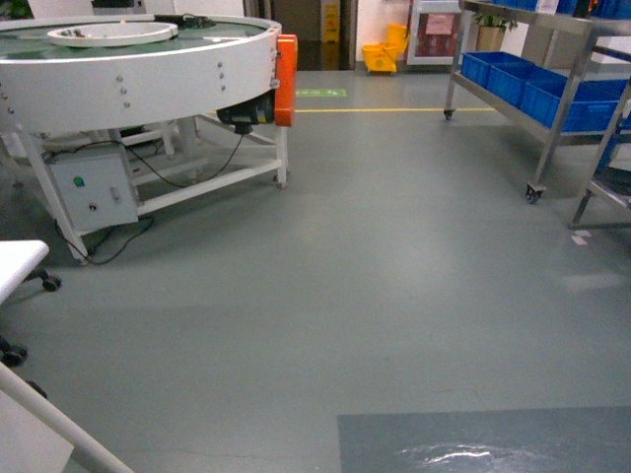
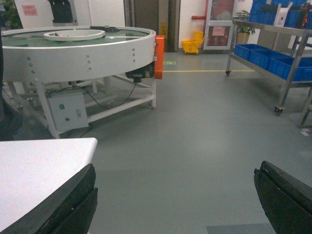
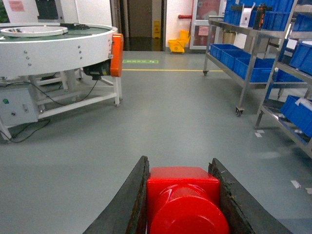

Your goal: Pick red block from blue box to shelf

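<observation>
The red block [image 3: 185,200] sits clamped between the two dark fingers [image 3: 124,207] of the right pincer [image 3: 183,204], its round stud facing the wrist camera. The fingers press on opposite flat sides, which keeps the block from rotating or slipping while the base travels. The block is clear of the floor [image 1: 375,286] and touches nothing but the pincer.

The left pincer [image 2: 175,195] is spread wide with nothing between its fingers; it hangs just beside the corner of a white worktop [image 2: 39,165] and plays no part in carrying the load.

Blue boxes appear only on the racks. Judged from this, the pick is complete and the current step is transport toward the shelf [image 3: 253,58].

The shelf stands along the right side of the room in all three views, well apart from the robot, with open floor between. It is a steel rack on castors, and dark blue crates [image 1: 537,89] fill its lower tier. A second rack [image 3: 297,97] with more crates stands nearer on the right. A round conveyor table [image 1: 138,69] occupies the left side, with a control box [image 1: 94,192] and cables beneath.

The next move calls for turning right and approaching a tier with free space, holding the grip closed until the block rests on it.
</observation>
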Robot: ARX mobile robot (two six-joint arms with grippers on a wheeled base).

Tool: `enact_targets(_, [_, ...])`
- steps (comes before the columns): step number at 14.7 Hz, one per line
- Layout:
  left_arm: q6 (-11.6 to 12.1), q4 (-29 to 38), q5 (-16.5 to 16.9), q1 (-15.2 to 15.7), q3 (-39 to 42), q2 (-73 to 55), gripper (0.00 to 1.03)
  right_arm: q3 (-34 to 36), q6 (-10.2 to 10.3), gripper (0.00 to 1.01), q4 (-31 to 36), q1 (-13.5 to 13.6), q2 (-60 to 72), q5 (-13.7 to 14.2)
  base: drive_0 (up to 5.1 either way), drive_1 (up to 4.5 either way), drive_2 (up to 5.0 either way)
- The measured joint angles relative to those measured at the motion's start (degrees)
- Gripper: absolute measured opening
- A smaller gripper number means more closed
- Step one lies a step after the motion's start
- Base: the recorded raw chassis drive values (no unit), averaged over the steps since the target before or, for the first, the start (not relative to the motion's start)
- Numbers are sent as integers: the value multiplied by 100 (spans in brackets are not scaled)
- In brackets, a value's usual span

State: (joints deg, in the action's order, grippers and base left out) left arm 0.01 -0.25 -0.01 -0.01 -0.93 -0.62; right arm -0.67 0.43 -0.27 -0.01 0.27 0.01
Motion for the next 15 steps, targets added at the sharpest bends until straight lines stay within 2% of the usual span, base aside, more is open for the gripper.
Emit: enact_targets(15, [0,15,2,0,0,0,98,0,0,28,4,0,0,2,-4,410,-418])
